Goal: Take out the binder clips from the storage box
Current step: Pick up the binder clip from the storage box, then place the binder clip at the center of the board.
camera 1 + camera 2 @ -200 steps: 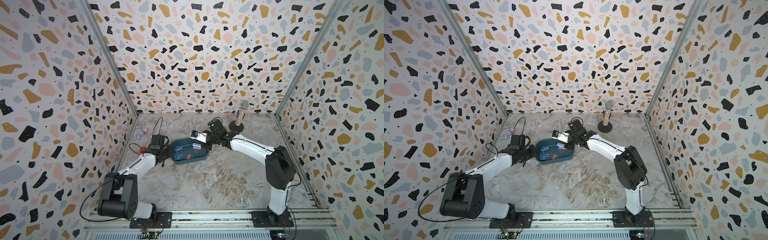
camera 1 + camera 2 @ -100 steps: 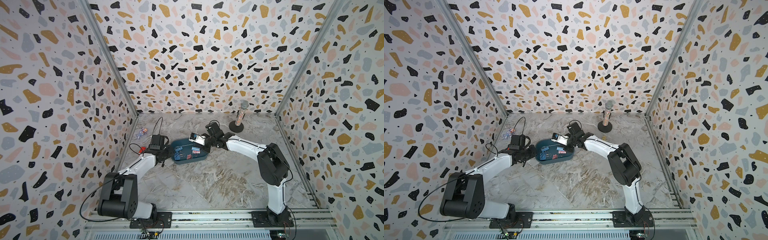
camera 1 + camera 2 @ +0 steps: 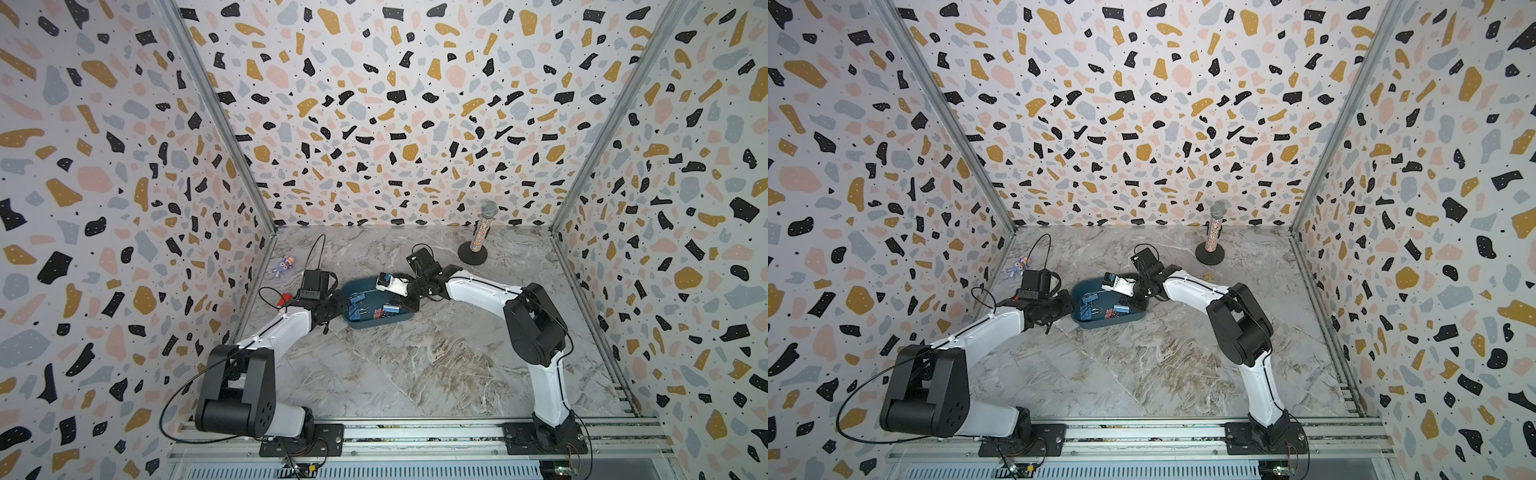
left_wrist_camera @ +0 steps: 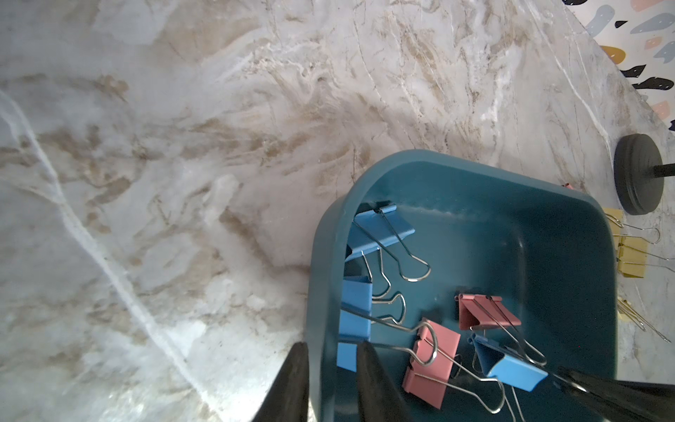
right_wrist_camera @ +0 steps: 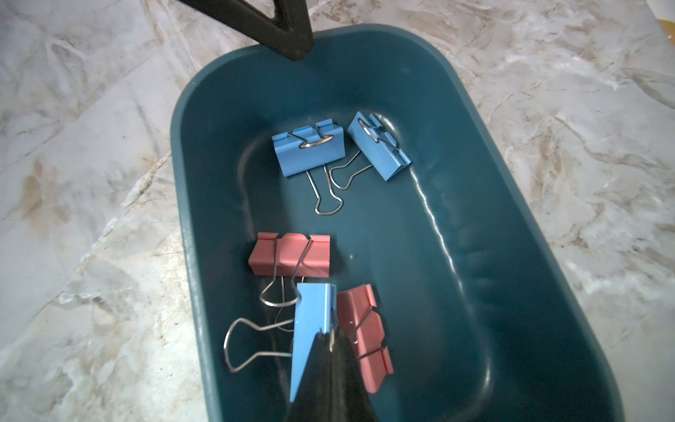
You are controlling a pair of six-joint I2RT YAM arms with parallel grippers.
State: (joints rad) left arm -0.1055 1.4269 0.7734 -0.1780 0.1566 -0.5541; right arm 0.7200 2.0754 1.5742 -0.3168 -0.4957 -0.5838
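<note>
My left arm (image 3: 286, 326): white shell links between black joint housings, a thin black line along the side.
My right arm (image 3: 478, 289): the same white and black, with a bulky black elbow block (image 3: 536, 332).
My shoulder drum (image 3: 237, 390): black, rounded, small screw holes dotted on its face.
My cable (image 3: 161, 413): black, thin, in a loose loop.
My wrist camera (image 3: 314, 283): a black box.
My left end effector (image 4: 330, 350): two black tapering fingers (image 4: 292, 383).
My right end effector (image 5: 330, 339): black, matte, narrowing to a point.
My base plates (image 3: 544, 436): black, on a silver rail (image 3: 415, 434).
</note>
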